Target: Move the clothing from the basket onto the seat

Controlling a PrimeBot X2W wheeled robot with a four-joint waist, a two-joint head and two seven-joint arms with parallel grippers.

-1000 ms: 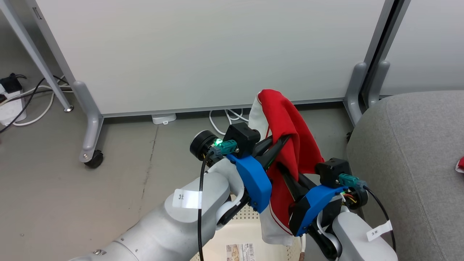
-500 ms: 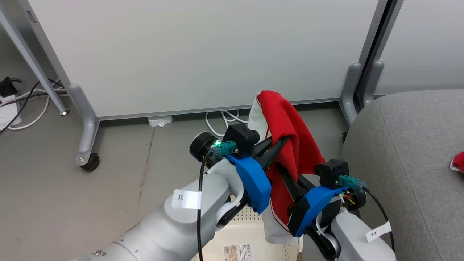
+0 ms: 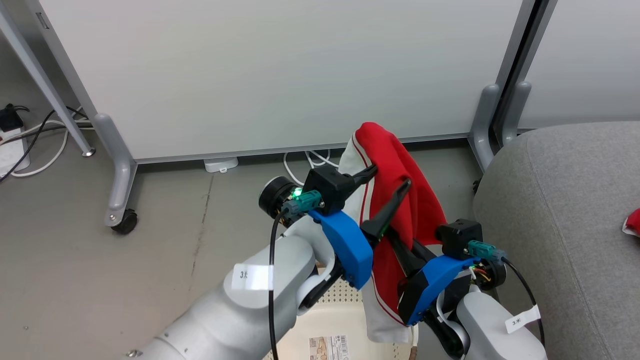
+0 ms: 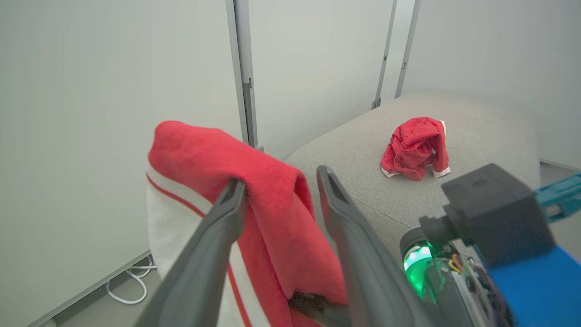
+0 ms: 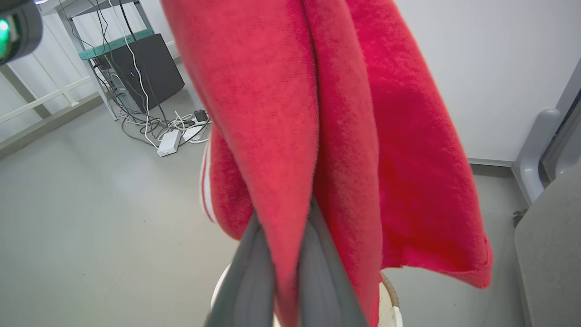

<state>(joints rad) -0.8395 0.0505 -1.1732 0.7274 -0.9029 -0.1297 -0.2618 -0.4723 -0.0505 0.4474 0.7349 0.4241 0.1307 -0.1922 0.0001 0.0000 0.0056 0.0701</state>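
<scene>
A red and white garment [image 3: 395,165] of the clothing hangs above the basket [image 3: 345,320], whose cream perforated wall and label show at the bottom. My right gripper [image 3: 397,245] is shut on it; in the right wrist view the red cloth [image 5: 281,113] is pinched between the right gripper [image 5: 283,245] fingers. My left gripper [image 3: 389,179] is open, its fingers [image 4: 227,213] spread with cloth [image 4: 272,190] draped between them. A second red garment [image 4: 415,147] lies crumpled on the grey seat [image 3: 565,210].
White partition panels [image 3: 280,70] on grey castor feet [image 3: 122,200] stand behind, close to the seat's corner. Cables and a power strip [image 3: 15,145] lie on the grey floor at the left. Open floor [image 3: 75,280] spreads left of the basket.
My left gripper has opened and its fingers have spread off the garment. The right gripper keeps its hold. The head camera shifted slightly.
</scene>
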